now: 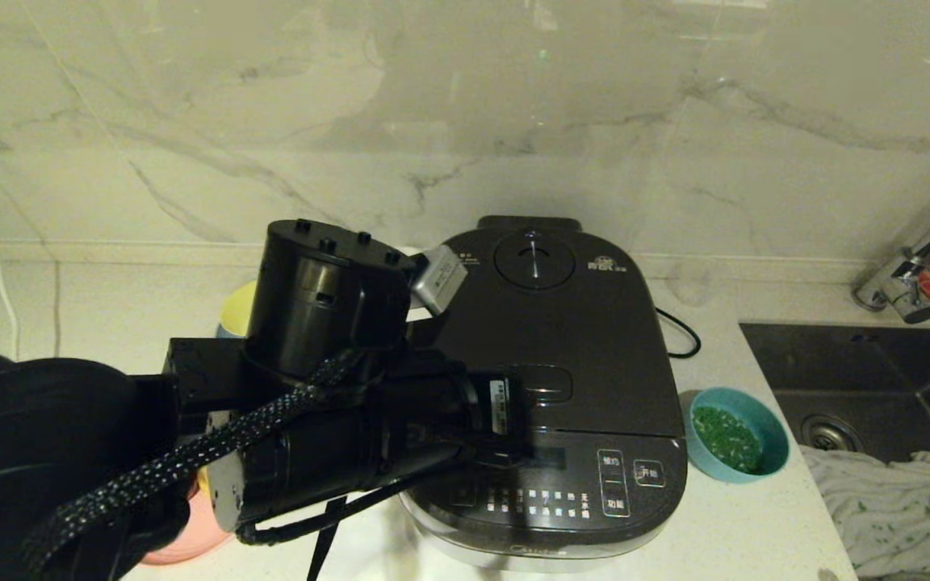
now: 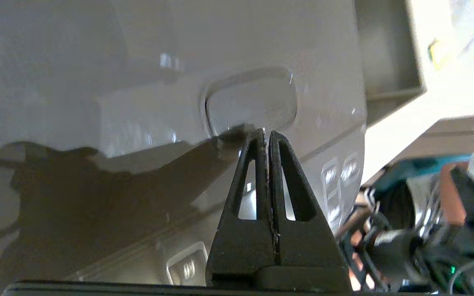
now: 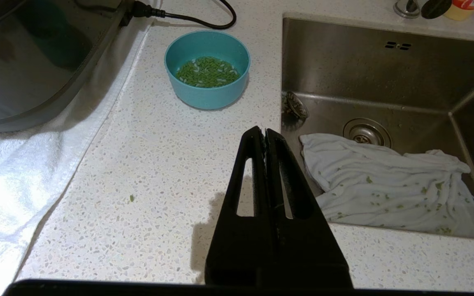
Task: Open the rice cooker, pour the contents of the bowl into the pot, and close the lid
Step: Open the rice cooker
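None of the three steps is showing as done: the lid of the rice cooker is lying shut, with the left gripper, jaws clenched empty, poised at its release button. The bowl is sitting full of the contents on the tabletop ahead of the right gripper, whose jaws are clenched empty too. Panel labels are appearing as white Chinese characters, too small to read.

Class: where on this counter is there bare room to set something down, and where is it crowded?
Free: speckled counter between the white towel under the rice cooker and the sink, in front of the teal bowl. Crowded: the cooker's other side, where the left arm hides a yellow bowl.
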Available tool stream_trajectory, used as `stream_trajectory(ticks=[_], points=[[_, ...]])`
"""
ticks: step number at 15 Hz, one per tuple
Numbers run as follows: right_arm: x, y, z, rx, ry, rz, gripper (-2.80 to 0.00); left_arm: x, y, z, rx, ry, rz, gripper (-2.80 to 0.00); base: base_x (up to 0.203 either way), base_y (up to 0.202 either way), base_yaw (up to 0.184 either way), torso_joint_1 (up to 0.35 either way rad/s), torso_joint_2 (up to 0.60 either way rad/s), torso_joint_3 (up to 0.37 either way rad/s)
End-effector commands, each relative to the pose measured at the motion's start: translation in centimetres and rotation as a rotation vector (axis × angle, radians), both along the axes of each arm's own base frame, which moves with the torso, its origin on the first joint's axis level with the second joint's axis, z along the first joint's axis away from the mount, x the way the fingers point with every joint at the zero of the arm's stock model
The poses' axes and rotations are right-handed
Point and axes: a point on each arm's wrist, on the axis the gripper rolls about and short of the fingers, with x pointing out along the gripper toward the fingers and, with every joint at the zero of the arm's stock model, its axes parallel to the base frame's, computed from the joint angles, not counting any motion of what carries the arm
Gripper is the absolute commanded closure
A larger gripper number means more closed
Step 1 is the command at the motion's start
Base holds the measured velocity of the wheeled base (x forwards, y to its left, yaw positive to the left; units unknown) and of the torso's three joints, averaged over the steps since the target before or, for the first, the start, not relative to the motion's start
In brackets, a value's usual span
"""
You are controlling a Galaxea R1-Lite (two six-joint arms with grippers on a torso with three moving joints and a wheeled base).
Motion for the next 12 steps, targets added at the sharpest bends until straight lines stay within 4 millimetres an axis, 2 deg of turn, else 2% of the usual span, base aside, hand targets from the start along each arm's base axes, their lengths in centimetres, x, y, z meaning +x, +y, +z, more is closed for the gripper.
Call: stream_trajectory(ticks=[1,4,6,8,12], points=[[0.0,0.0,0.0,-0.001,0.002,0.000,0.00,0.5,-0.1,0.0,-0.018,-0.013,0.013,0.00,0.000,0.000,0.000,0.000,0.00,0.000],[0.0,0.0,0.0,-0.001,0.002,0.000,0.00,0.7,-0.3,-0.4,-0.007,-0.013,0.023,0.00,0.000,0.000,0.000,0.000,0.00,0.000],[0.0,0.0,0.0,-0.001,0.002,0.000,0.00,1.7,-0.5,-1.0,0.015,-0.021,0.066,0.00,0.000,0.000,0.000,0.000,0.00,0.000],[0.0,0.0,0.0,-0.001,0.002,0.000,0.00,2.5,-0.2,-0.5,-0.029,-0.051,0.096,0.00,0.000,0.000,0.000,0.000,0.00,0.000],[0.0,0.0,0.0,-0.001,0.002,0.000,0.00,2.1,0.2,-0.7,-0.020,-0.037,0.090,0.00,0.000,0.000,0.000,0.000,0.00,0.000]])
